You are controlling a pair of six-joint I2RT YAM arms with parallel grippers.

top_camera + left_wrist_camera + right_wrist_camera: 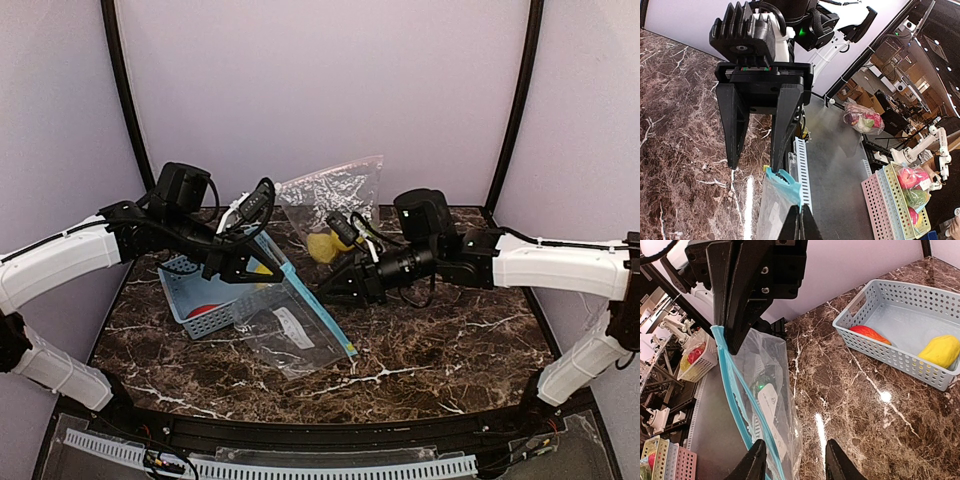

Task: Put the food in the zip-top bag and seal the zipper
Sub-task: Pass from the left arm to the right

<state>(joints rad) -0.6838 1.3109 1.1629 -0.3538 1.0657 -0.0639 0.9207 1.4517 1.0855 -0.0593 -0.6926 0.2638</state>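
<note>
Zipper rim of bag (pixel 771 402) pinched in left jaws, held up so the mouth hangs open. Right jaws spread at rim, probably to take it. Red piece (pixel 867 333) and lemon (pixel 940 350) wait in basket (pixel 890 357), desk's left edge.

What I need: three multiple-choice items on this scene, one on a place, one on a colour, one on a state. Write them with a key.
1. The yellow food piece in the right wrist view lies: A) in the blue basket; B) in a bowl; C) on a plate.
2. The zipper strip of the held zip-top bag is: A) red; B) white; C) blue.
3. The left tool is: A) open above the basket; B) shut on the bag's zipper edge; C) shut on a cup.
Key: 1 A, it rests on the basket floor near a red piece; 2 C, a blue band edges the clear film; 3 B, it pinches that strip.
</note>
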